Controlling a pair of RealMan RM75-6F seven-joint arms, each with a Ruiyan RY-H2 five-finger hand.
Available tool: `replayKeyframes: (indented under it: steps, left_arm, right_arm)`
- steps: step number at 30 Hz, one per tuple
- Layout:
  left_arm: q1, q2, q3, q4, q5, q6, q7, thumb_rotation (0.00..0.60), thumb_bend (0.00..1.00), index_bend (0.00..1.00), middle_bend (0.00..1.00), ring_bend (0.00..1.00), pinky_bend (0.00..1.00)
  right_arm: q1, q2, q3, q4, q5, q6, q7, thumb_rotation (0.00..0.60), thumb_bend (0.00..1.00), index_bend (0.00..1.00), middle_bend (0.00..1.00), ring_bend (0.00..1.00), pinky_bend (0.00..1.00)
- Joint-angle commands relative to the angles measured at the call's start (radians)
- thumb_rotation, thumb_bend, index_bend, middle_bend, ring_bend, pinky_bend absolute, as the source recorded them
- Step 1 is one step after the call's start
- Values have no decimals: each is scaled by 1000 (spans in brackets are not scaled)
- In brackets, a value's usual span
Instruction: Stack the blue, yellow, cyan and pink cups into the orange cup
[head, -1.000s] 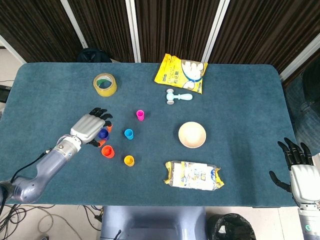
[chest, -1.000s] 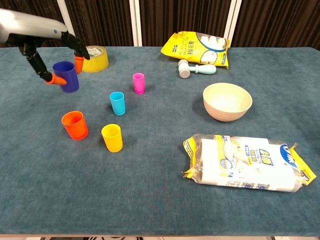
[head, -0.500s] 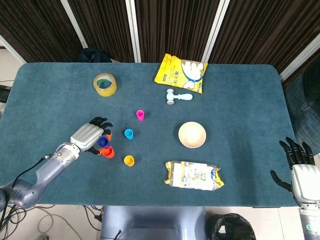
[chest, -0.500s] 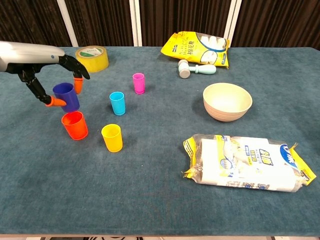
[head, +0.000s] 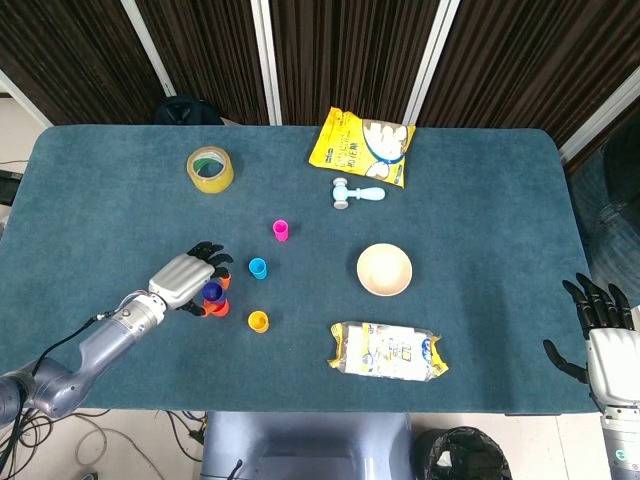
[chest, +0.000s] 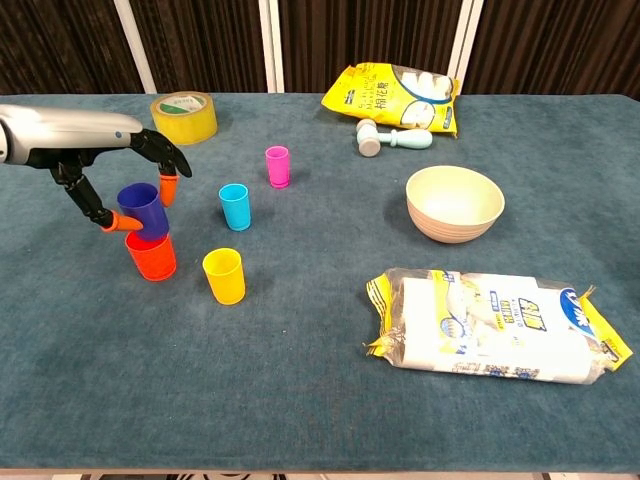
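My left hand (chest: 112, 160) (head: 187, 277) pinches the blue cup (chest: 143, 208) (head: 212, 292) and holds it upright with its base inside the mouth of the orange cup (chest: 151, 256) (head: 219, 307). Just right of them stands the yellow cup (chest: 224, 276) (head: 258, 321). Behind that is the cyan cup (chest: 235, 206) (head: 258, 267), and further back the pink cup (chest: 277, 166) (head: 281, 230). Off the table's right edge hangs my right hand (head: 602, 330), fingers spread and holding nothing; the chest view does not show it.
A roll of yellow tape (chest: 183, 116) lies at the back left. A yellow snack bag (chest: 396, 96) and a small toy mallet (chest: 392, 138) sit at the back centre. A beige bowl (chest: 455, 203) and a packet of tissues (chest: 495, 324) occupy the right side.
My left hand has carried the blue cup toward the near edge and lowered it from beside the tape down onto the orange cup. The right hand has hardly moved.
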Motion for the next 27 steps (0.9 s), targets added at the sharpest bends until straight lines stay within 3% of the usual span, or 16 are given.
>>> replayKeyframes:
  steps: [1, 11, 18, 27]
  left_arm:
    - [-2, -3, 4, 3, 0, -3, 4, 600, 305, 449, 161, 0, 0]
    - [-11, -4, 15, -2, 7, -17, 14, 600, 280, 315, 153, 0, 0]
    - [-23, 7, 22, 4, -5, -28, 51, 600, 249, 109, 126, 0, 0]
    - [-23, -12, -15, -38, 12, 40, 43, 600, 248, 102, 137, 0, 0]
  right_arm:
    - [0, 1, 1, -1, 2, 0, 0, 600, 324, 125, 79, 124, 25]
    - [-1, 2, 4, -5, 7, 1, 2, 600, 324, 125, 79, 124, 25]
    - [-3, 2, 8, -7, 16, -1, 1, 600, 324, 125, 79, 124, 25]
    - [-2, -2, 8, -7, 18, -4, -6, 600, 325, 125, 79, 124, 25]
